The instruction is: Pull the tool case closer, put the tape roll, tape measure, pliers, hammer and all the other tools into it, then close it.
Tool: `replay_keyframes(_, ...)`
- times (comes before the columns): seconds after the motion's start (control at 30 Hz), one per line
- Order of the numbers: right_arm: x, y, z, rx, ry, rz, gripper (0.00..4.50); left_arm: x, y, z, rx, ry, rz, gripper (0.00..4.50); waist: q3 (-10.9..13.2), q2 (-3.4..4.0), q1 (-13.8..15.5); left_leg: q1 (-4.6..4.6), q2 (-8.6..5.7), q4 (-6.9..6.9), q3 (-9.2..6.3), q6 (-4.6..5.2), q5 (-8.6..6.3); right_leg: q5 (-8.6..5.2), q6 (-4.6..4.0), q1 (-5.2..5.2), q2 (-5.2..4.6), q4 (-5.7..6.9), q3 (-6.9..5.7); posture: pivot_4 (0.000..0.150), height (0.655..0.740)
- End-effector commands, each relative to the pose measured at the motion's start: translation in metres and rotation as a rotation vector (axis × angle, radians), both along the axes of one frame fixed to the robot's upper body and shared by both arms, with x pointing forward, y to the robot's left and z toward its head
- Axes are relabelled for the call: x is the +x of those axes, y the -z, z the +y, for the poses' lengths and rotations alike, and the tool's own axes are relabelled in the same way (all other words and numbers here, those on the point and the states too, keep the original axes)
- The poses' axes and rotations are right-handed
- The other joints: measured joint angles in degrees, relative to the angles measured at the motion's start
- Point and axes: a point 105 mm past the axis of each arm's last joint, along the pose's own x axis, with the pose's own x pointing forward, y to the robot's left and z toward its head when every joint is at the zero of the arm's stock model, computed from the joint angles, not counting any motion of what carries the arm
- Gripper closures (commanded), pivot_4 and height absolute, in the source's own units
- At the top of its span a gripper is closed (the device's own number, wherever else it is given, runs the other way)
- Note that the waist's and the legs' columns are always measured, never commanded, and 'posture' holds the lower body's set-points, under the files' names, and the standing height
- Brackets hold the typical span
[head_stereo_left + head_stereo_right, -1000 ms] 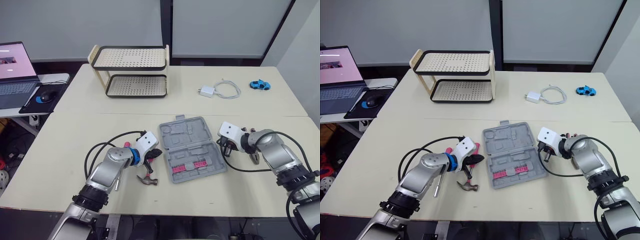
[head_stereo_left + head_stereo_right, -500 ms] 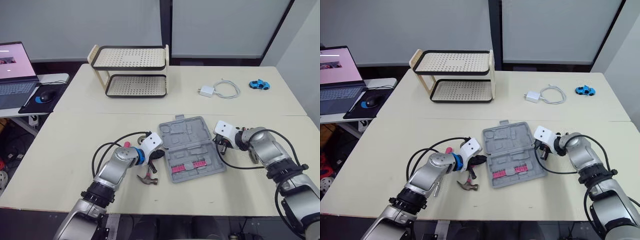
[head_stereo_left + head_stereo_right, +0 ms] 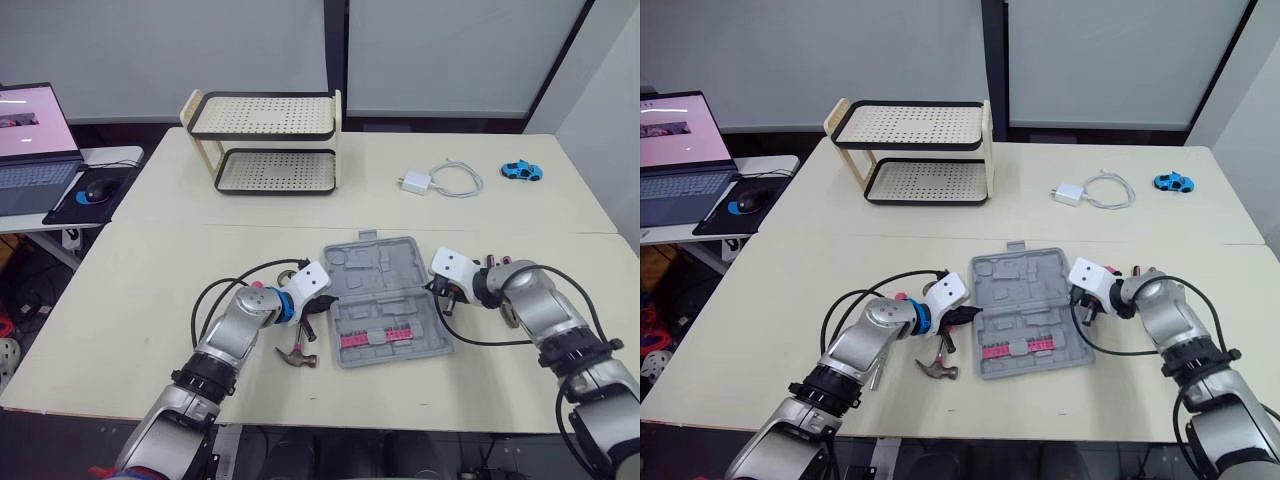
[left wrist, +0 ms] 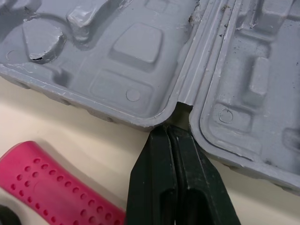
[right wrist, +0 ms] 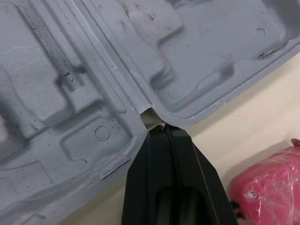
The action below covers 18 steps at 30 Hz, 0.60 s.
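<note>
The grey tool case [image 3: 385,300] lies open in the middle of the table, with a strip of pink bits [image 3: 375,338] in its near half. My left gripper [image 3: 322,300] is shut, its tips [image 4: 167,133] at the hinge notch on the case's left edge. My right gripper [image 3: 440,297] is shut too, its tips [image 5: 165,129] at the hinge notch on the right edge. A hammer [image 3: 297,352] lies left of the case, below my left gripper. Its pink handle [image 4: 51,187] shows in the left wrist view. A red object [image 5: 267,187] lies beside my right gripper.
A two-tier perforated rack [image 3: 265,145] stands at the back left. A white charger with its cable [image 3: 440,180] and a blue toy car [image 3: 521,171] lie at the back right. A laptop [image 3: 30,140] and mouse [image 3: 88,190] sit on a side table at the far left.
My left gripper has moved right, up to the case's left edge. My right gripper has edged left to the case's right edge. The case has turned slightly clockwise.
</note>
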Motion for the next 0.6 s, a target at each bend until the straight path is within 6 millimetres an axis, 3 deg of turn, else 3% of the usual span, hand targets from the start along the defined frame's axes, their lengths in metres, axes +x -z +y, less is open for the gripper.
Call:
replay_keyframes(0.03,-0.011,-0.008,0.006,0.031,-0.003,0.001,4.5,-0.009,-0.006,-0.021,-0.011,0.11,-0.011,4.48,-0.01,0.01,-0.02,-0.02,0.0,0.0,0.01,0.0,0.0,0.0,0.0,-0.03,0.0,0.01,0.02,0.15,0.74)
replay_keyframes(0.6,-0.068,-0.009,0.009,0.088,0.126,0.047,4.5,-0.047,-0.004,-0.024,0.037,0.284,0.064,4.48,-0.01,0.01,0.0,-0.1,0.02,-0.02,0.01,0.01,0.0,0.0,0.0,-0.15,0.01,0.07,0.03,0.15,0.74)
